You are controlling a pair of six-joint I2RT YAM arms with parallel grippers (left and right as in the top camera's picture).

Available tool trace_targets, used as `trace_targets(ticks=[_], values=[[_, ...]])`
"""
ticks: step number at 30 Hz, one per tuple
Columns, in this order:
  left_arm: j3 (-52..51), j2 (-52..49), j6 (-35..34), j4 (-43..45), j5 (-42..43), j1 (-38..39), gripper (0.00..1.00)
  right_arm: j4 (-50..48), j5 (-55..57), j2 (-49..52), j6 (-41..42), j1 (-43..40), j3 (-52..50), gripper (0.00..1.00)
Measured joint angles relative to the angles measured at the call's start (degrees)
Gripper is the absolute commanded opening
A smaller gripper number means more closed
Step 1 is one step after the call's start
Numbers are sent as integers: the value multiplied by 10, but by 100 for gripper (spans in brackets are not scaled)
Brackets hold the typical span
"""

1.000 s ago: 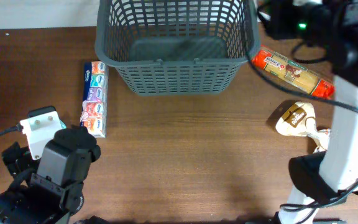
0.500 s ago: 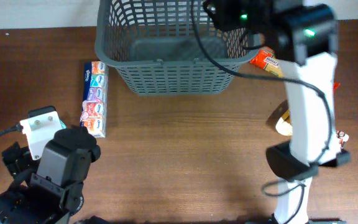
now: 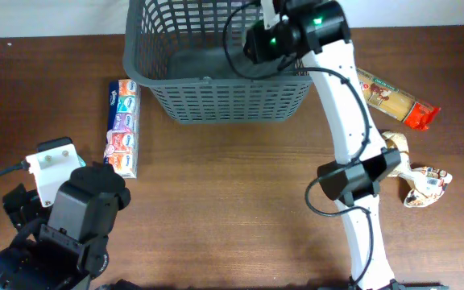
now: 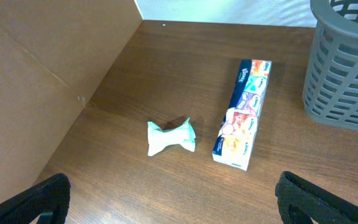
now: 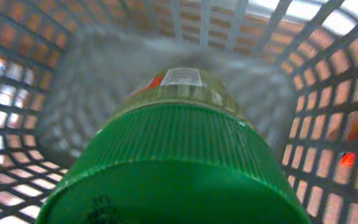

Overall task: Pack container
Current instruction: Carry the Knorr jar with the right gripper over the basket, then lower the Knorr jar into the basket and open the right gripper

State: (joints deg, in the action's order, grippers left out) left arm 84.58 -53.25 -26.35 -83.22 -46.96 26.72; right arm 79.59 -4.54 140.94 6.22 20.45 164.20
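The container [image 3: 216, 101] is a dark grey lattice basket at the table's far middle. My right gripper [image 3: 263, 39] reaches over its right half. In the right wrist view a jar with a ribbed green lid [image 5: 173, 162] fills the frame, hanging above the basket's floor between the lattice walls [image 5: 328, 93]. The jar hides the fingers, and the gripper is shut on it. My left gripper [image 4: 179, 208] stands wide open over bare wood at the near left, its fingertips [image 4: 48, 196] at the frame's bottom corners. It holds nothing.
A long tissue pack [image 3: 122, 127] lies left of the basket, with a small mint-green packet [image 4: 171, 137] beside it. Right of the basket lie a pasta pack [image 3: 393, 98] and a brown and white bag [image 3: 395, 145]. A cardboard wall [image 4: 36, 81] stands at the left.
My right arm has swung left from beyond the basket's right side to above its inside, uncovering the pasta pack and the bag. The left arm has not moved.
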Motion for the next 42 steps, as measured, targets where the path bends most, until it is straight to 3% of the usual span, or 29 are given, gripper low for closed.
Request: trace_targets(ticks=[13, 19, 42], values=[[0, 0, 0, 0, 0, 0, 100, 25, 6, 65, 0, -32, 0, 5], [0, 0, 0, 0, 0, 0, 99, 27, 5, 65, 0, -48, 0, 14], [0, 0, 0, 0, 0, 0, 99, 14, 4, 65, 0, -47, -24, 15]])
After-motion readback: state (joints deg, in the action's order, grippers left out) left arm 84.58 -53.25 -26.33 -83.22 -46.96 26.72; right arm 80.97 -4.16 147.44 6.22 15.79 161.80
